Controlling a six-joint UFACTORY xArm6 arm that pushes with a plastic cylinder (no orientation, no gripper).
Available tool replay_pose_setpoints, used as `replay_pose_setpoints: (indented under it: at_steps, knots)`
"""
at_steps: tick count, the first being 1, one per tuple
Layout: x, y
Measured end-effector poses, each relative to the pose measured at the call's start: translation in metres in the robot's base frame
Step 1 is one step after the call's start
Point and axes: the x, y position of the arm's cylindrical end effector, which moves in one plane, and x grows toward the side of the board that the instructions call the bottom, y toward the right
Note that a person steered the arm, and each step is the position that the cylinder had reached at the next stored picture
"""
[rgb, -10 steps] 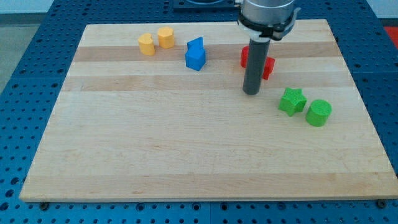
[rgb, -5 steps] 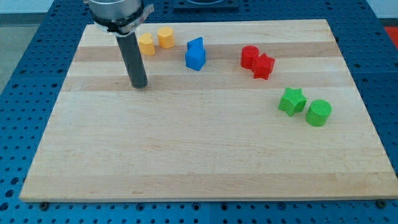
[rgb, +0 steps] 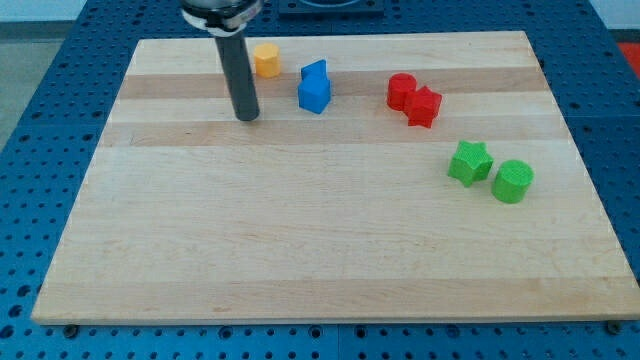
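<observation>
Standing upright on the wooden board (rgb: 330, 250), long axis vertical, my tip (rgb: 247, 117) rests left of the blue block (rgb: 314, 88), below the yellow cylinder (rgb: 266, 60), touching neither

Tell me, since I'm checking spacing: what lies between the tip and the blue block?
Nothing: in the camera view, only bare board separates my tip from the blue block to its right.
</observation>
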Motion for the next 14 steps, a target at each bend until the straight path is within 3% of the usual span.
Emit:
replay_pose_setpoints:
  at_steps: [2,12,14]
  knots:
    - [0.02,0.041]
    - [0.003,0.043]
    - [0.003,0.082]
